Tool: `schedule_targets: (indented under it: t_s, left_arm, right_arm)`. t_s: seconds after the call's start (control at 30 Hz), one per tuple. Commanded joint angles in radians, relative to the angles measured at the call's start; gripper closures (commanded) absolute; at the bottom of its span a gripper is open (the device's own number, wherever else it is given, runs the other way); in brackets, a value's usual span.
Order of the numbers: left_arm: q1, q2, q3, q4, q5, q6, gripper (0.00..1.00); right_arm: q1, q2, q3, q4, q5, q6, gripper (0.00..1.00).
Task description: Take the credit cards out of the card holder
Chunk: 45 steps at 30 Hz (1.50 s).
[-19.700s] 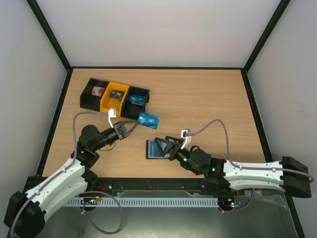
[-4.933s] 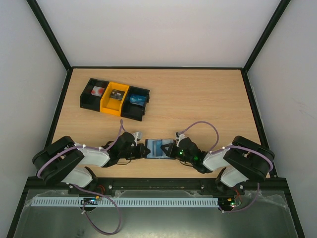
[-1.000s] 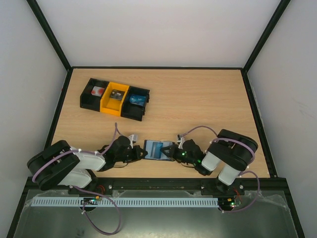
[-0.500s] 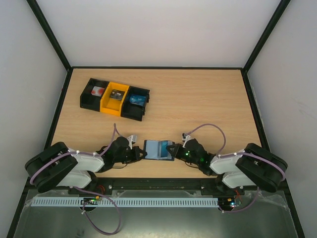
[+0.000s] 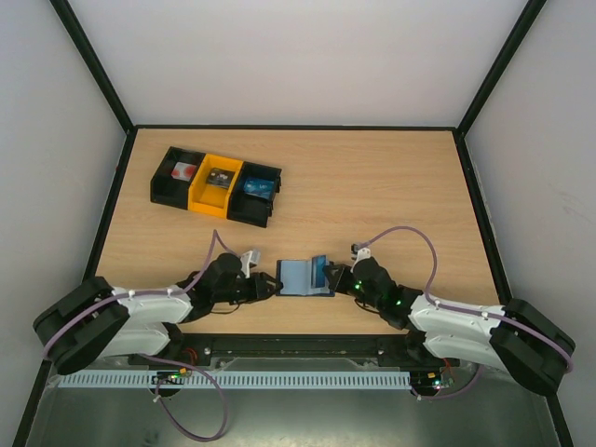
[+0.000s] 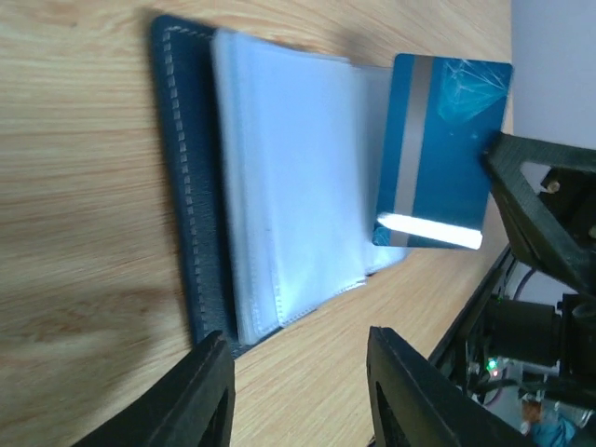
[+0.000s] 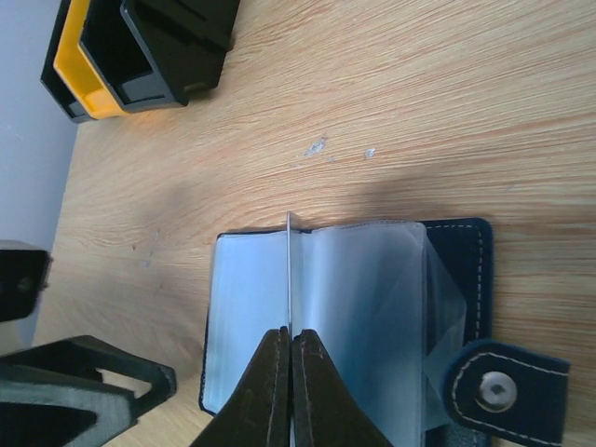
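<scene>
No legible text or markings

Robotics lab test cell, prob.: white panel walls (image 5: 298, 56), black frame (image 5: 91, 65), 2 robot arms (image 5: 154, 305) bolted to wood table (image 5: 372, 177).

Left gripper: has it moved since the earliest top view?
Yes. The left gripper has come away from the compartment bins toward the near edge of the table, and now sits by the left edge of the card holder.

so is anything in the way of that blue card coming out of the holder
Nothing visible does. The right jaws pinch the blue card, most of it outside the card holder's clear sleeves; the left jaws stand open at the holder's opposite edge, clear of the card.
</scene>
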Motion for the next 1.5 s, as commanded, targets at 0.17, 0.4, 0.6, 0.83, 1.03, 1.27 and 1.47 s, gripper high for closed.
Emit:
schedule_targets:
  t_s: [0.17, 0.4, 0.6, 0.83, 1.03, 1.27, 1.47]
  left_arm:
    - [0.005, -0.156, 0.034, -0.144, -0.026, 0.034, 0.40]
    - [0.014, -0.214, 0.051, -0.217, -0.046, 0.050, 0.19]
    - [0.020, -0.257, 0.075, -0.281, -0.068, 0.060, 0.00]
    - [0.037, -0.287, 0.105, -0.349, -0.084, 0.064, 0.00]
    - [0.041, -0.305, 0.114, -0.374, -0.082, 0.069, 0.00]
    - [0.051, -0.339, 0.127, -0.400, -0.075, 0.071, 0.01]
    - [0.124, -0.359, 0.142, -0.430, -0.001, 0.078, 0.08]
  right_arm:
    - [-0.004, -0.066, 0.031, -0.136, 0.043, -0.060, 0.98]
    - [-0.002, -0.124, 0.034, -0.162, 0.053, -0.084, 0.98]
    - [-0.003, -0.144, 0.069, -0.207, 0.047, -0.131, 0.98]
    - [-0.003, -0.151, 0.078, -0.196, 0.029, -0.164, 0.98]
    - [-0.003, -0.117, 0.100, -0.168, -0.005, -0.188, 0.98]
    - [-0.002, -0.065, 0.143, -0.151, -0.040, -0.232, 0.98]
    - [0.004, -0.051, 0.186, -0.159, -0.016, -0.329, 0.98]
